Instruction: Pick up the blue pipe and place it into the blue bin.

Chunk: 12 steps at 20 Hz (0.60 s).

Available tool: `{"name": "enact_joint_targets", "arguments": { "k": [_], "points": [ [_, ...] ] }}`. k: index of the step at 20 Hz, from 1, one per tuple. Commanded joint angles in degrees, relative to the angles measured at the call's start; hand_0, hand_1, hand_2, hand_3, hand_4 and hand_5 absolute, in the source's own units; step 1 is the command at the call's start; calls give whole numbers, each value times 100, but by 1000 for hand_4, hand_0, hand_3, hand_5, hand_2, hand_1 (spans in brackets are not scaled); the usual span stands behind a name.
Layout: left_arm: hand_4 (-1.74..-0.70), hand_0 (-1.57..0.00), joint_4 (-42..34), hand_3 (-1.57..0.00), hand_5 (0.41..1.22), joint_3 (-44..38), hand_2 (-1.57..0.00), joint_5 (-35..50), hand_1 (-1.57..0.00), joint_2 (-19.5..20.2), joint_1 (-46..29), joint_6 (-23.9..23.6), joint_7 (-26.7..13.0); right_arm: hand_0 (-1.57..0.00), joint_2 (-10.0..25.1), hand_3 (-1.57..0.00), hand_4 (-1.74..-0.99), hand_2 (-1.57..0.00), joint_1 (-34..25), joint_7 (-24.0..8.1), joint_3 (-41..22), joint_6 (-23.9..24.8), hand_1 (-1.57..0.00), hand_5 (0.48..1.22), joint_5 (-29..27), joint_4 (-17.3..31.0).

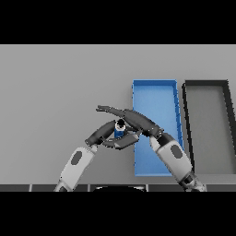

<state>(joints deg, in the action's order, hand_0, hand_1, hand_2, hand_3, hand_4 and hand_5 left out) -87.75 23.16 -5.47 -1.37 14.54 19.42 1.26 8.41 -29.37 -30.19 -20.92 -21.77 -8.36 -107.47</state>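
Note:
A short blue pipe [119, 132] with a dark top stands upright just left of the blue bin [155, 95], outside its left wall. My left hand [102, 134] reaches it from the lower left, with thumb and fingers curled round its back and front. My right hand [137, 120] comes in over the bin's left wall and lies just behind and above the pipe. Its fingers stretch straight out to the left past the pipe. The pipe's lower part is hidden by the left hand's fingers.
A black bin [206, 84] stands right of the blue bin, almost touching it. My right forearm [173, 156] crosses the near half of the blue bin. Bare grey table [55, 92] spreads to the left and behind.

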Motion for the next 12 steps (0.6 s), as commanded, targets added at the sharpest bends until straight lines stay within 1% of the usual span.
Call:
{"name": "enact_joint_targets", "arguments": {
  "k": [1,2,3,4,5,6,7,8,9,11,12],
  "points": [
    [-1517,-1571,79,-1571,1221,-33,-1571,20,-1571,-52,-1,13,76,-323,-24,-242,-1278,-377,-40,38,-24,-55,-362,485,-4,71],
    [-1560,-1571,99,-1571,1221,-43,-1571,44,-1571,-79,5,34,-124,-507,-22,-401,-1331,-538,-94,90,9,-101,-530,489,5,179],
    [-1595,-1571,3,-1571,1221,-33,-1571,60,-1571,-69,36,16,-195,-702,-44,-604,-1406,-745,-150,170,30,-107,-703,500,-57,179],
    [-1622,-1571,-49,-1571,1221,-30,-1571,70,-1571,-82,56,-33,-311,-876,-62,-762,-1467,-910,-139,231,33,-96,-877,518,-47,229],
    [-1645,-1571,-54,-1571,1221,-44,-1571,83,-1571,-66,41,-55,-246,-1015,-116,-872,-1514,-1042,-171,161,-7,-74,-1015,550,-76,226],
    [-1662,-1571,-34,-1511,1221,-55,-1571,145,-1571,-42,-8,-15,-157,-1126,-175,-953,-1551,-1148,-184,117,-4,-74,-1127,596,-159,271],
    [-1677,-1571,-55,-1523,1221,-115,-1571,315,-1571,-57,-11,55,-125,-1215,-228,-1021,-1581,-1233,-136,134,-37,-37,-1215,650,-152,291],
    [-1690,-1571,-11,-1532,1221,-139,-1571,409,-1571,-125,35,98,0,-1286,-281,-1102,-1606,-1300,-43,250,-85,27,-1287,765,-213,284],
    [-1699,-1571,-35,-1502,1221,-108,-1571,440,-1571,-109,-34,157,117,-1343,-268,-1186,-1628,-1354,-35,306,-120,42,-1343,856,-265,287],
    [-1713,-1571,7,-1464,1221,-153,-1571,468,-1571,-117,17,192,87,-1425,-239,-1304,-1665,-1432,-34,350,-247,147,-1425,987,-131,262],
    [-1718,-1571,29,-1441,1221,-179,-1571,484,-1571,-168,114,181,-5,-1454,-177,-1357,-1680,-1460,-75,496,-236,176,-1454,1034,-117,278]
  ]
}}
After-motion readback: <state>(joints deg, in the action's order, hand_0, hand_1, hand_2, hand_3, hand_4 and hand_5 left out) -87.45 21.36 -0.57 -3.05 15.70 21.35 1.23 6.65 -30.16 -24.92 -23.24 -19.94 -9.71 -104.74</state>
